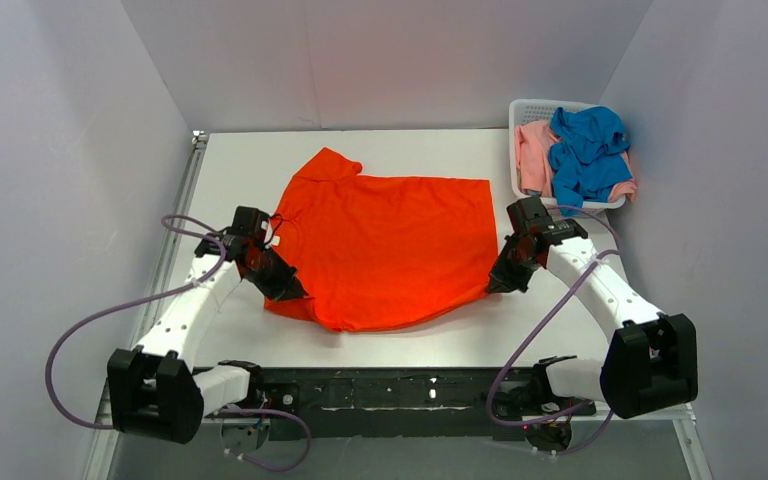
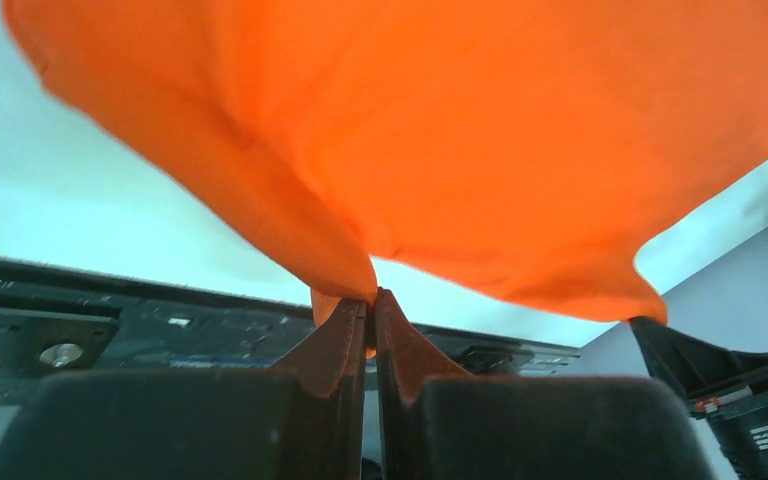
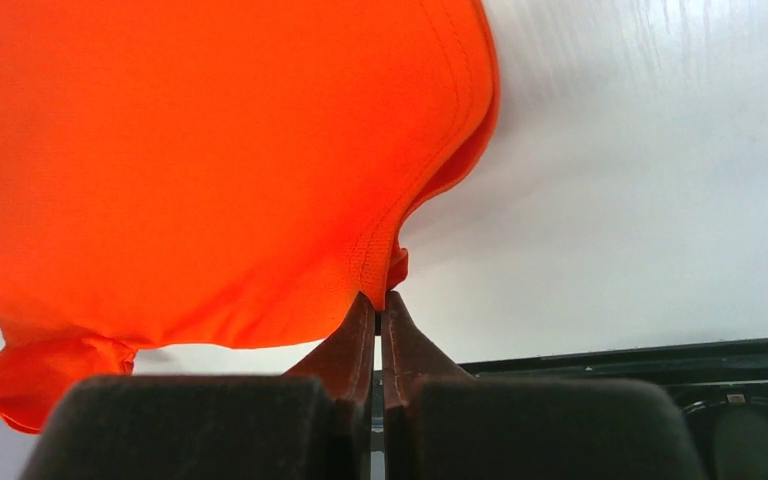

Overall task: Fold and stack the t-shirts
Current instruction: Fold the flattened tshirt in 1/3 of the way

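Observation:
The orange-red t-shirt (image 1: pixel 385 245) lies spread on the white table, collar to the left, one sleeve at the far left. My left gripper (image 1: pixel 295 292) is shut on its near left edge; the left wrist view shows cloth (image 2: pixel 440 130) pinched at the fingertips (image 2: pixel 345 325) and hanging above. My right gripper (image 1: pixel 493 285) is shut on the shirt's near right hem corner (image 3: pixel 385 255), lifted off the table. The blue t-shirt (image 1: pixel 585 150) and the pale pink t-shirt (image 1: pixel 532 155) lie crumpled in the basket.
The white slotted basket (image 1: pixel 520 108) stands at the far right corner. Grey walls close in the table on three sides. The black base rail (image 1: pixel 400 385) runs along the near edge. Purple cables loop beside both arms.

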Controlling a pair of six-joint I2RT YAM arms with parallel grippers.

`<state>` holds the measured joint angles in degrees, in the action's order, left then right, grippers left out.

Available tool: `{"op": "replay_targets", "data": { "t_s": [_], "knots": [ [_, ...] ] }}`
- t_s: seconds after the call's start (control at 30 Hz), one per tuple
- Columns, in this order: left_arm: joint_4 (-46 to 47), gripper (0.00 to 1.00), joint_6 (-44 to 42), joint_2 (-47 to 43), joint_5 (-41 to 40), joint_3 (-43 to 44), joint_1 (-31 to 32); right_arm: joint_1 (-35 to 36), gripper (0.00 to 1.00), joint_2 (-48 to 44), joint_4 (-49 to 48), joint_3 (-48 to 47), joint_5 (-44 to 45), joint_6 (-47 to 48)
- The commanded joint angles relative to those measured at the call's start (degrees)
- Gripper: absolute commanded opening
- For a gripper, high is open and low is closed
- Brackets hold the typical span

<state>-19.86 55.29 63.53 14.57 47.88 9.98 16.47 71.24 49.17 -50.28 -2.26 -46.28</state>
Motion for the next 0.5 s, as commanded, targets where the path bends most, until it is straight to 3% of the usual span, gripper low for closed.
{"op": "replay_targets", "data": {
  "t_s": [0.0,0.47],
  "knots": [
    [-2.65,0.0,-0.79,7.29,-1.3,7.02,-0.91,-1.55,0.01,3.04,1.54,-6.46,-0.05,2.65],
    [-4.21,0.0,-5.74,25.55,-3.53,27.93,-4.16,-4.97,0.01,12.41,1.52,-16.43,2.82,11.23]
  ]
}}
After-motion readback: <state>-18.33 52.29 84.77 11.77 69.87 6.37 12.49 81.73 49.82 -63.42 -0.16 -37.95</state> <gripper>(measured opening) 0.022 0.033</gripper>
